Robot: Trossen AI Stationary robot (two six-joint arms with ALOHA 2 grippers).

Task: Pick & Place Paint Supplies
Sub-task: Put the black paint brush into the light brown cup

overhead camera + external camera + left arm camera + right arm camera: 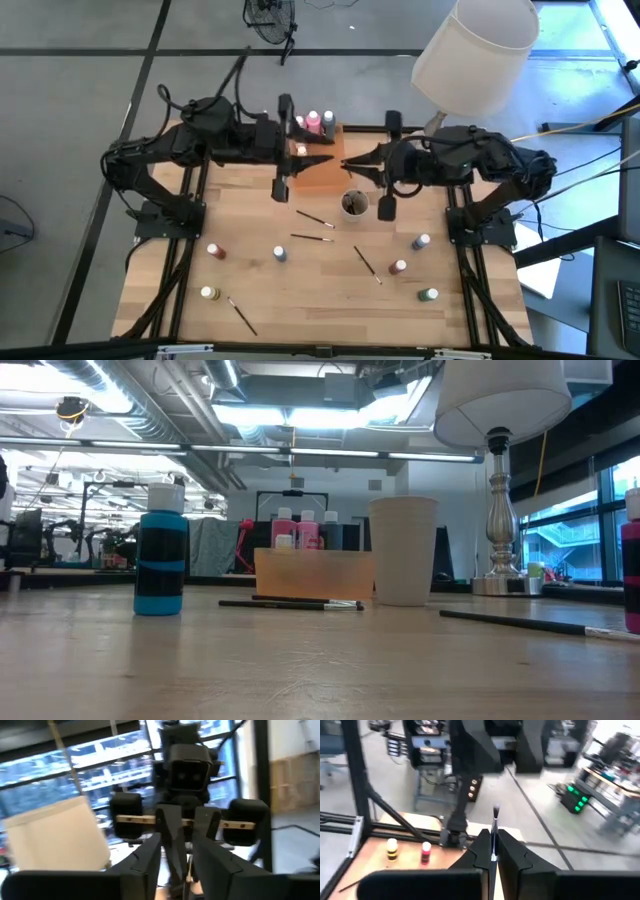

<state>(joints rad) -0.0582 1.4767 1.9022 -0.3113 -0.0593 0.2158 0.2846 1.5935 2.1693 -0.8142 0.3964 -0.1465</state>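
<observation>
Two arms meet over the far middle of the tabletop (300, 290) in the high view: the left tool (318, 160) and the right tool (350, 164) face each other tip to tip above the translucent orange tray (322, 172), just beside the round cup (353, 205). Loose paint bottles and four brushes lie nearer the front edge, well apart from both tools; pink bottles (313, 122) stand at the tray's far side. In the low view, a blue bottle (160, 563) stands upright, the tray (314, 575) sits beside the pale cup (404, 550), and a brush (290, 603) lies flat, long axis crosswise. In the left wrist view, the left tool (176, 865) stands part open, with the right arm's wrist facing it close ahead. In the right wrist view, the right tool (493, 854) is closed on a paintbrush (495, 827), which stands out beyond the fingertips, bristle end away from the tool and long axis upright, across the fingers. Judged from this, the brush has passed to the right arm, and the coming move turns on lowering it, handle first, into the cup just beside that tool.
</observation>
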